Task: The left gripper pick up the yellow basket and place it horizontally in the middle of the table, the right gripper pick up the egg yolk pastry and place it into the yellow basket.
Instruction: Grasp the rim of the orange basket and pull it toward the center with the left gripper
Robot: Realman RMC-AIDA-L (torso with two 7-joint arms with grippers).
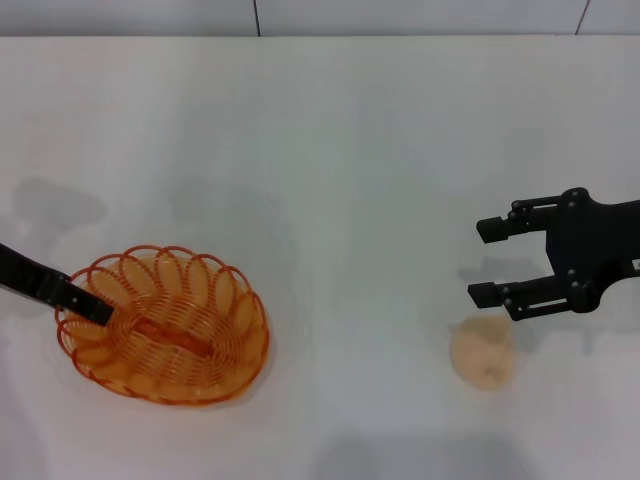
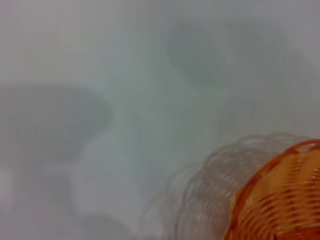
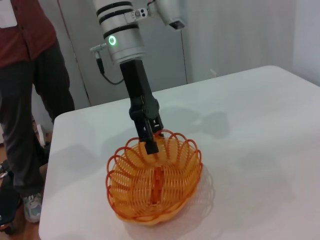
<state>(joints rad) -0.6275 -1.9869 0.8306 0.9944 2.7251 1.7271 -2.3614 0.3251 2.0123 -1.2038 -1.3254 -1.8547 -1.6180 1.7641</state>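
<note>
L gripper closing (low); R gripper jaws apart.

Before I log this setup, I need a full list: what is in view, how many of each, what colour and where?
Oval wire-like basket: one, translucent orange-yellow, on the table's near left.
Small round domed pastry: one, pale tan-yellow, on the table's near right, outside the basket.
Large flat tabletop: one, plain white, under everything.
Standing person: one, dark red top and dark trousers, by the table's near left corner, seen in the right wrist view.
Left gripper: one, black, fingers closing on the basket's rim.
Right gripper: one, black, open, beside and slightly beyond the pastry, not touching it.
</note>
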